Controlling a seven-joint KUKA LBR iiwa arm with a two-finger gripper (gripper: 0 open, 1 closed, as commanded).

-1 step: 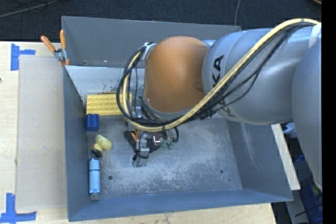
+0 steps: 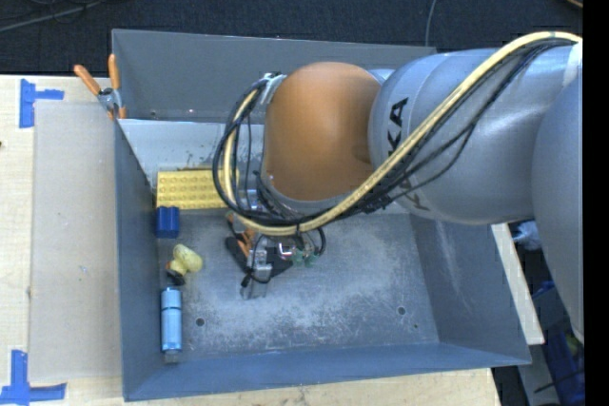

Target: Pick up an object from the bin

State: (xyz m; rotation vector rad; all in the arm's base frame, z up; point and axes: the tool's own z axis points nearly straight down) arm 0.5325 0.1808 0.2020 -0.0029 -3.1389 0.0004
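- Gripper (image 2: 252, 279) sits low over bare floor of the bin (image 2: 381, 319), left of middle. Cannot tell whether it is apart or together, because the wrist and its cables (image 2: 228, 166) crowd it. Nothing seen in it.
- All candidate things lie along the left wall, apart from the gripper. Yellow studded block (image 2: 186, 188) is at the back, with the small blue block (image 2: 166, 222) just in front. Then come the yellow lump (image 2: 186, 260) and the blue-grey tube (image 2: 171, 319) nearest the front.
- The yellow lump is nearest: near, not touching. Closing here likely catches air or scrapes the floor.
- The things hug the sloped wall. A reach leftward may strike that wall or pin a thing against it.
- The lump looks small and irregular, so it may squirt out sideways under a poor pinch.
- The tube is round and may roll if nudged.
- The orange cover (image 2: 319, 133) hides the floor beneath it, and anything there is unknown.
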